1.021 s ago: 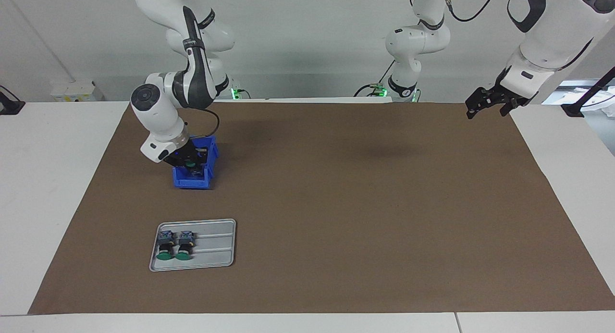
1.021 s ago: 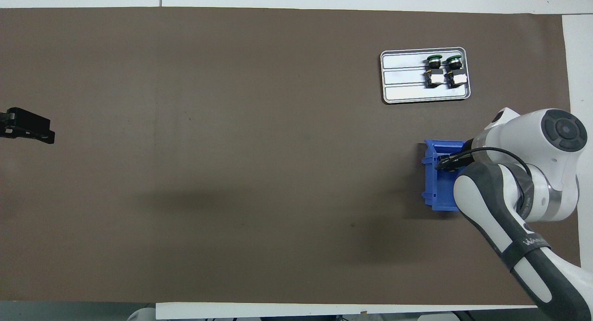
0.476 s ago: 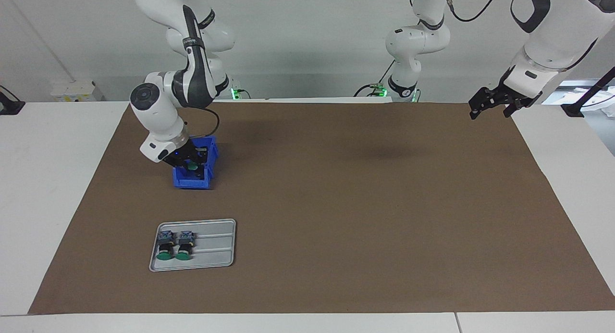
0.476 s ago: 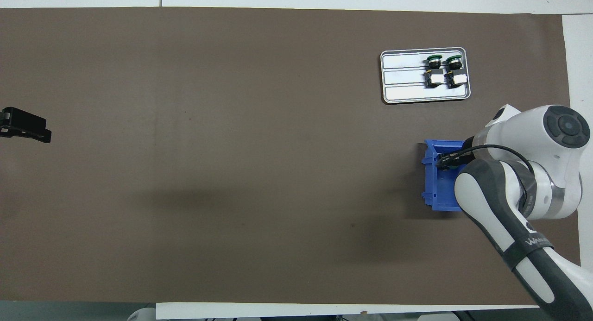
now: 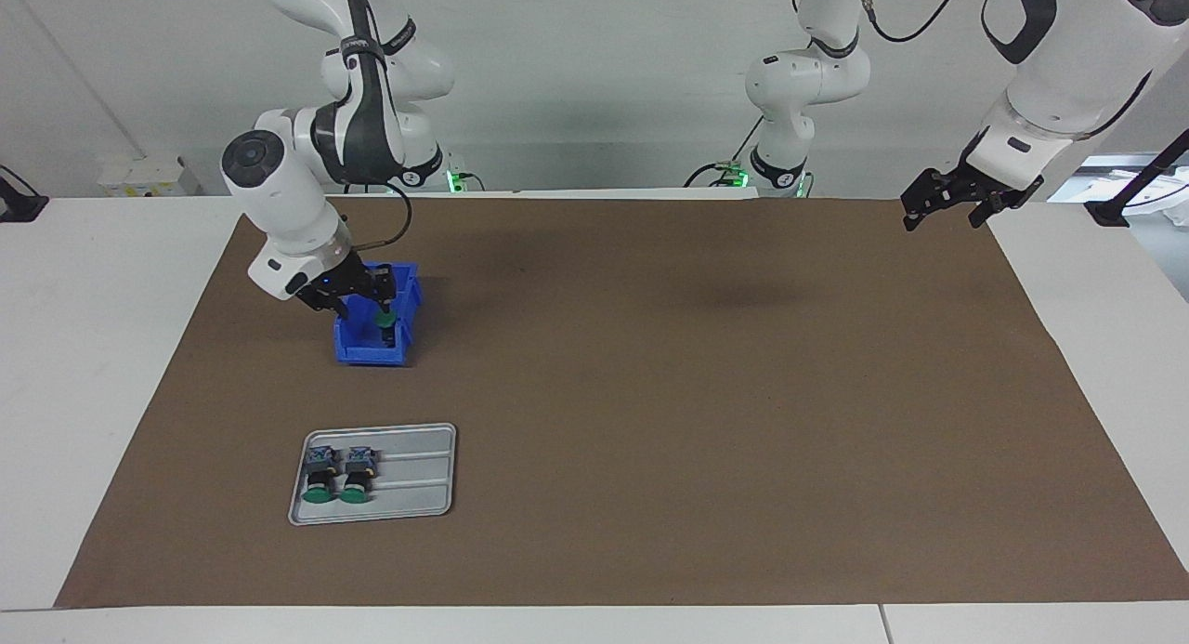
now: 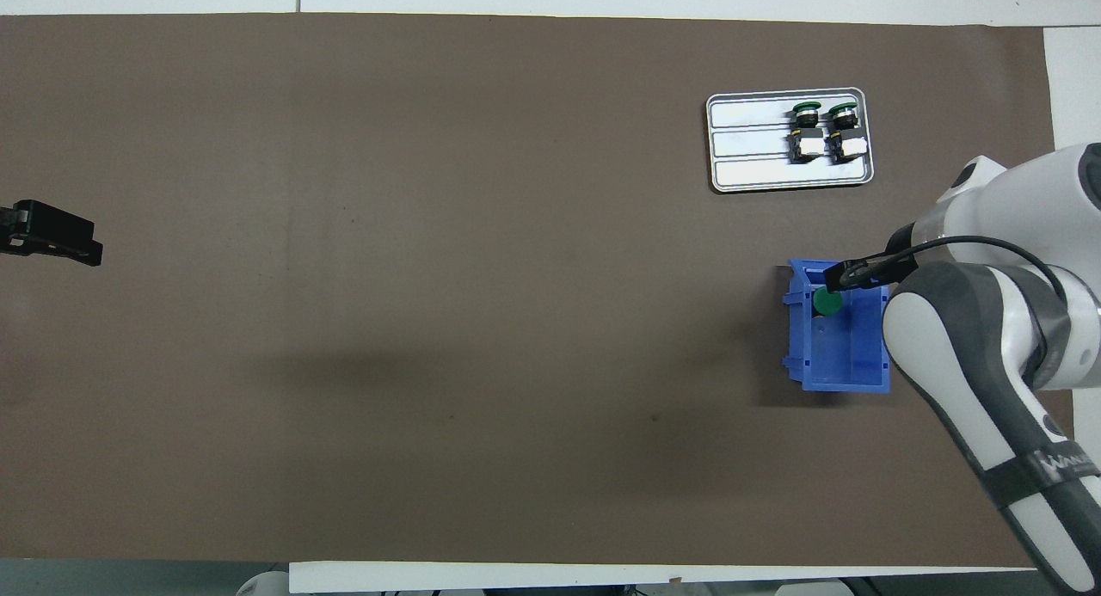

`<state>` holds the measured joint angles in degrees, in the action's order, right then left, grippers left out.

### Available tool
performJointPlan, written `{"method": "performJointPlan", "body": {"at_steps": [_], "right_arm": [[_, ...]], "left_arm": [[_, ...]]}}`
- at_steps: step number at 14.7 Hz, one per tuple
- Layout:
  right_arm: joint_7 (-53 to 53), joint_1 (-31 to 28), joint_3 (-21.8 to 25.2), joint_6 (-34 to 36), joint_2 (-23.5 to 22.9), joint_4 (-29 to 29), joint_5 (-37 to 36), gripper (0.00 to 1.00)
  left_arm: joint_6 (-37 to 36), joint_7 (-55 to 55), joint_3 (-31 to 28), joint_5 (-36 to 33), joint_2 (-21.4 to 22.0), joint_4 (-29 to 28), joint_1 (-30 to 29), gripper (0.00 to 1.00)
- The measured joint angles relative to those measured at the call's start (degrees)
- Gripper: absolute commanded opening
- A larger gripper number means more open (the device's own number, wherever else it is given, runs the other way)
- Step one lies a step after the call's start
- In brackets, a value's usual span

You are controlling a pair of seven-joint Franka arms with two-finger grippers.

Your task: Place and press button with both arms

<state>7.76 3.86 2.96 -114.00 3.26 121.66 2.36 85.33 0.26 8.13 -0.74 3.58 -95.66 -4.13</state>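
Facing view, upper left of the frame: the right gripper (image 5: 372, 302) hangs over the blue bin (image 5: 373, 347), jaws opening above the button (image 5: 385, 320), whose green cap shows above the bin's rim. Below it, a metal tray (image 5: 413, 495) on the bench (image 5: 650, 393) carries two more buttons (image 5: 338, 473). At upper right the left gripper (image 5: 947, 203) waits over the mat's corner; its jaws are open.
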Motion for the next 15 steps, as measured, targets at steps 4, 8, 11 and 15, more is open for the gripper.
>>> {"method": "performJointPlan", "body": {"at_steps": [4,8,11,15], "right_arm": [[0.0,-1.7,0.2,15.4,1.6,-13.2,-0.1,0.99],[0.0,-3.2,0.4,29.3,-1.9,-29.6,-2.3,0.99],[0.0,-3.7,0.4,29.9,-4.2,-32.6,-3.5,0.99],[-0.2,-3.0,0.1,28.9,-2.5,-31.1,-3.8,0.99]], "left_arm": [[0.0,0.0,-0.4,0.0,0.0,0.0,-0.1,1.0],[0.0,0.0,-0.4,0.0,0.0,0.0,-0.1,1.0],[0.0,0.0,-0.4,0.0,0.0,0.0,-0.1,1.0],[0.0,0.0,-0.4,0.0,0.0,0.0,-0.1,1.0]]}}
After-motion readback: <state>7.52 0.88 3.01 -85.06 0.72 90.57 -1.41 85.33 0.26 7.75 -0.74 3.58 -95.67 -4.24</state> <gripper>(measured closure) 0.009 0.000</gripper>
